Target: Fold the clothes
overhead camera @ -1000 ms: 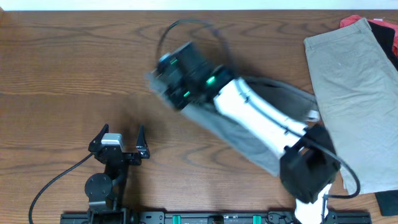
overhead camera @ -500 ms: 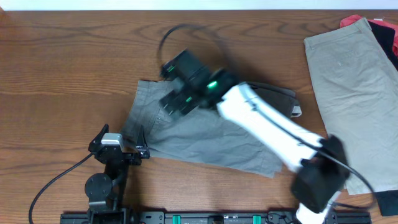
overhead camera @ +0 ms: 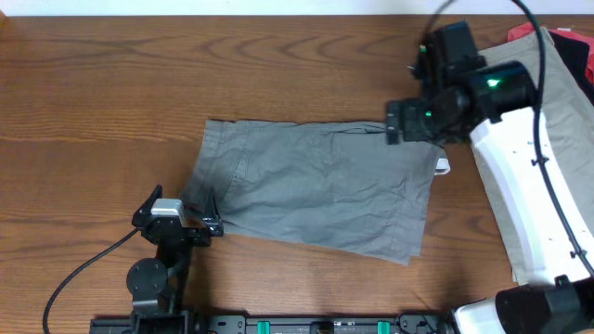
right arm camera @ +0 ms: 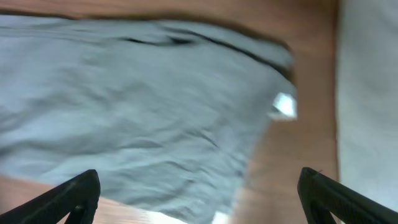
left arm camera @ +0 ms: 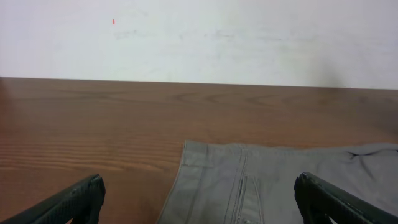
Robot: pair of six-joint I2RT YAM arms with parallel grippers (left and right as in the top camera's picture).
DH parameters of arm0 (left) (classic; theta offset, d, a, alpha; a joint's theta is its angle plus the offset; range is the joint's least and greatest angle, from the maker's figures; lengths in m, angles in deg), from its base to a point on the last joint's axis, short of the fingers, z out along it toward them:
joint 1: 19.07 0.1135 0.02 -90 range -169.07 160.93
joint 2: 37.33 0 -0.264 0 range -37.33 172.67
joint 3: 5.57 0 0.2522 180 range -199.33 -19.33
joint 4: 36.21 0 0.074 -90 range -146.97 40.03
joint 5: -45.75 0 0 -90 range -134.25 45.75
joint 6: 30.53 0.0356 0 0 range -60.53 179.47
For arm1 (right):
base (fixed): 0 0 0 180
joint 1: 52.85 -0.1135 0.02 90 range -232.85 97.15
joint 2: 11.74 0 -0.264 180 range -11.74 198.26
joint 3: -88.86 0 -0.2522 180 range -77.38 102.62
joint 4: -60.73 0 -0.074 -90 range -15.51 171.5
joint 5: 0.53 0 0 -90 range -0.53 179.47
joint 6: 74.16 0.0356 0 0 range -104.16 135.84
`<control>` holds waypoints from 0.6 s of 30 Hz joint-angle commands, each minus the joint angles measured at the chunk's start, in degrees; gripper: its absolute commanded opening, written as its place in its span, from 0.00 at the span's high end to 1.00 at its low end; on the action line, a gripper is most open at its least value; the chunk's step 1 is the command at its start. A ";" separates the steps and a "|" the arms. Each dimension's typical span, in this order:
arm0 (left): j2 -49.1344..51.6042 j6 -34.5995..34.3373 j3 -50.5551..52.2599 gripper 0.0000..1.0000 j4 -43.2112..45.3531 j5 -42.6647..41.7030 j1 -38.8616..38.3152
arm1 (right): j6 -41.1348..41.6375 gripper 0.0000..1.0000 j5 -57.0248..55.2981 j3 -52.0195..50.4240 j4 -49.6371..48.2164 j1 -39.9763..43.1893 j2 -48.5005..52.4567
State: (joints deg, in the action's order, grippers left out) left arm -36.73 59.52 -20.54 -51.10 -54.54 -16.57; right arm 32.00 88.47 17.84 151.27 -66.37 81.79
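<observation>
Grey shorts [overhead camera: 316,186]: lay spread flat in the middle of the table [overhead camera: 93,93], with some wrinkles.
Khaki shorts [overhead camera: 571,139]: lay flat at the right edge, partly hidden by the right arm.
Right gripper [right arm camera: 199,202]: hung above the far right corner of the grey shorts, fingers wide apart, holding nothing.
Left gripper [overhead camera: 181,199]: stood at the near left corner of the grey shorts, fingers wide apart, empty.
Red piece [overhead camera: 522,33]: showed at the far edge of the khaki shorts.
White tag [overhead camera: 443,167]: was at the right edge of the grey shorts.

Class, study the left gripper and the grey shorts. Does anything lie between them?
Nothing visible does. The left gripper is open. The left wrist view shows the grey shorts reaching the bottom of the picture between the fingers, with bare table to their left and beyond.
</observation>
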 commanded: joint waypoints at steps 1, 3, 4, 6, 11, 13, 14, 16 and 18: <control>-0.37 0.35 0.98 0.02 -1.86 -0.63 -0.22 | 3.58 0.01 -1.88 -6.75 -1.62 2.95 0.98; -0.37 0.35 0.98 0.02 -1.86 -0.63 -0.22 | 4.35 0.01 -1.05 -12.39 -4.96 4.04 0.98; -0.37 0.35 0.98 0.02 -1.86 -0.63 -0.22 | 5.09 0.01 -0.46 -14.84 -6.58 4.44 0.98; -0.37 0.35 0.98 0.02 -1.86 -0.63 -0.22 | 5.27 0.01 2.01 -19.58 -10.01 5.11 0.98; -0.37 0.35 0.98 0.02 -1.86 -0.63 -0.22 | 5.84 0.01 5.11 -29.03 -17.51 5.55 1.07; -0.37 0.35 0.98 0.02 -1.86 -0.63 -0.22 | 6.14 0.01 5.09 -32.15 -20.15 5.18 1.09; -0.37 0.35 0.98 0.02 -1.86 -0.63 -0.22 | 6.16 0.01 5.09 -33.51 -21.38 5.03 1.09; -0.37 0.35 0.98 0.02 -1.86 -0.63 -0.22 | 6.97 0.01 5.09 -36.39 -24.26 4.98 1.09; -0.37 0.35 0.98 0.02 -1.86 -0.63 -0.22 | 8.04 0.01 5.11 -39.01 -27.17 5.27 1.22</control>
State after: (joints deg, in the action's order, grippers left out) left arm -36.75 59.50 -20.54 -51.10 -54.54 -16.57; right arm 37.64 92.89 -18.24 126.04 -61.43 82.60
